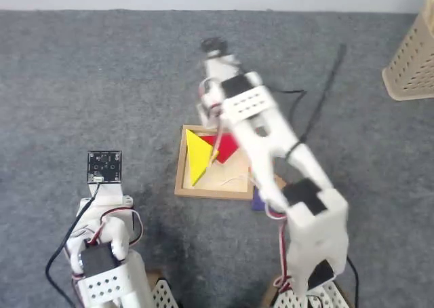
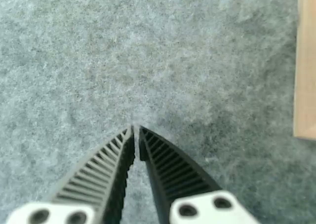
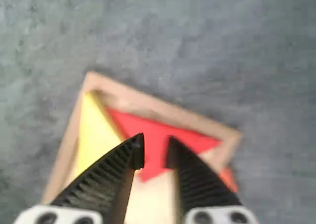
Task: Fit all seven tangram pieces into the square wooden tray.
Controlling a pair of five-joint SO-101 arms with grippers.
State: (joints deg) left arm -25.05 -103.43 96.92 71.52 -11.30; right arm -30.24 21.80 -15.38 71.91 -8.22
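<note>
The square wooden tray [image 1: 182,179] lies mid-table. In it a yellow triangle [image 1: 196,157] rests along the left side and a red triangle [image 1: 227,147] sits at the far edge. My right gripper [image 3: 153,152] hovers over the red triangle [image 3: 163,137], beside the yellow one [image 3: 94,135], open by a narrow gap with nothing between its fingers. In the high view the right gripper [image 1: 215,145] points down into the tray. A blue piece [image 1: 258,201] lies just outside the tray's near right corner. My left gripper [image 2: 134,131] is shut over bare carpet, left of the tray's edge [image 2: 306,61].
Grey carpet covers the table. A cream slotted basket [image 1: 413,50] stands at the far right. An orange piece [image 3: 228,178] shows by the tray's corner. The left arm [image 1: 105,206] sits at the near left, and the right arm's cables [image 1: 319,104] trail to the right.
</note>
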